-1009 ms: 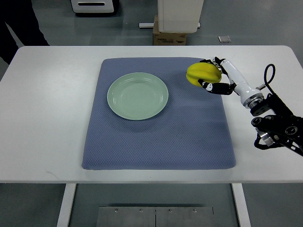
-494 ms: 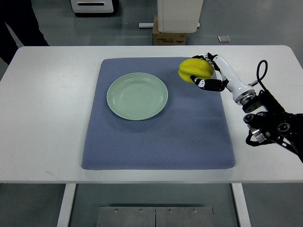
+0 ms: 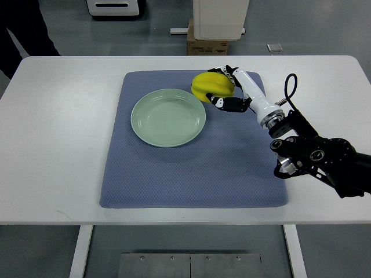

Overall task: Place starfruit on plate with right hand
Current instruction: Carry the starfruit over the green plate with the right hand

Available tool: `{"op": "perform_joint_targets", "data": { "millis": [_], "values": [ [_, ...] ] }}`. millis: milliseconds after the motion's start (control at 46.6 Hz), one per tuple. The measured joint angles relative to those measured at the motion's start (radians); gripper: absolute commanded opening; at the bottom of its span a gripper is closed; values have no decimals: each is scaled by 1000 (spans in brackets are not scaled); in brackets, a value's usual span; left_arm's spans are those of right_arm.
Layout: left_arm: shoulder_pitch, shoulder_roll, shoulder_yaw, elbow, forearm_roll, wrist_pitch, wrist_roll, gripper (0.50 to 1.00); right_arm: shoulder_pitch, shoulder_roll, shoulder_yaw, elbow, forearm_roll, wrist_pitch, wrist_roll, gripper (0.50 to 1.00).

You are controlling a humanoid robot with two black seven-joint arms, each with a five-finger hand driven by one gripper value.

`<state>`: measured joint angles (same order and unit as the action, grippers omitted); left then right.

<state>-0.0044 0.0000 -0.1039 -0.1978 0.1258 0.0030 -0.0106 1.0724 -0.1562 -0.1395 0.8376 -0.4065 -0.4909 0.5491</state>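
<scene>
A yellow starfruit (image 3: 211,87) is held in my right hand (image 3: 226,88), whose black-tipped fingers (image 3: 225,103) are curled round it. The fruit hangs just off the upper right rim of the pale green plate (image 3: 168,117), slightly above the mat. The plate has nothing in it and lies on the left half of a blue-grey mat (image 3: 194,168). My right arm (image 3: 307,150) reaches in from the right edge across the mat's right side. No left arm shows.
The mat lies on a white table (image 3: 52,133). Beyond the table's far edge stand a cardboard box (image 3: 207,45) and a white unit (image 3: 219,17). A person's dark clothing (image 3: 23,29) shows at the top left corner.
My right hand has carried the starfruit leftward across the mat, from near the mat's top right corner to the plate's right rim. The arm has followed it further over the mat.
</scene>
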Motion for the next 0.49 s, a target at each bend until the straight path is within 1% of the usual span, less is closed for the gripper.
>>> {"op": "perform_joint_targets", "data": {
  "millis": [365,494],
  "values": [
    [0,0,0,0,0,0,0,1000,-2,94,-3,-44,-1,2,-1,500],
    [0,0,0,0,0,0,0,1000,-8,124,-3,-62,-1,1,-17,500]
  ]
}}
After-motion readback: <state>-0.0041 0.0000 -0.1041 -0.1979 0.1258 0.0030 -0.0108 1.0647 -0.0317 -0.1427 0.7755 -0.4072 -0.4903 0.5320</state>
